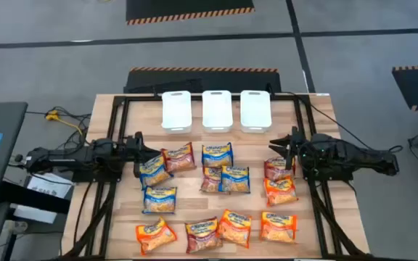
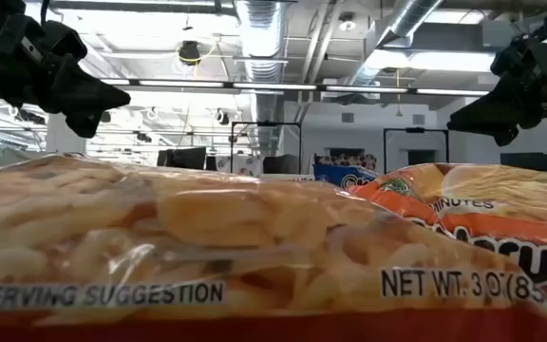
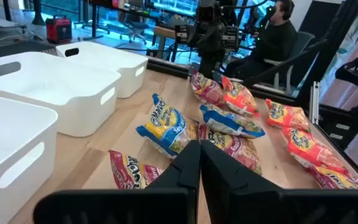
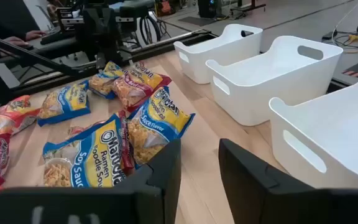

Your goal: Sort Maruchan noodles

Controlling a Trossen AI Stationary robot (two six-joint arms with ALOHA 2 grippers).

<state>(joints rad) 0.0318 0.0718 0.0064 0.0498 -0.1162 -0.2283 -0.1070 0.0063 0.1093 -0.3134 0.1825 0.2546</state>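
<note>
Packets of Maruchan noodles (image 1: 216,192) lie scattered across the table (image 1: 107,109), none binned. We judge them light, crinkly, slippery; we'd pinch an edge seam (brick inside may crack). Three white bins (image 1: 215,110) sit empty at the far edge. Left gripper (image 3: 199,163) fingers pressed together; right gripper (image 4: 199,163) spread, both hovering.

Three bins (image 1: 216,109) stand in a row behind the scattered noodle packets (image 1: 216,194) on the table (image 1: 107,116).
</note>
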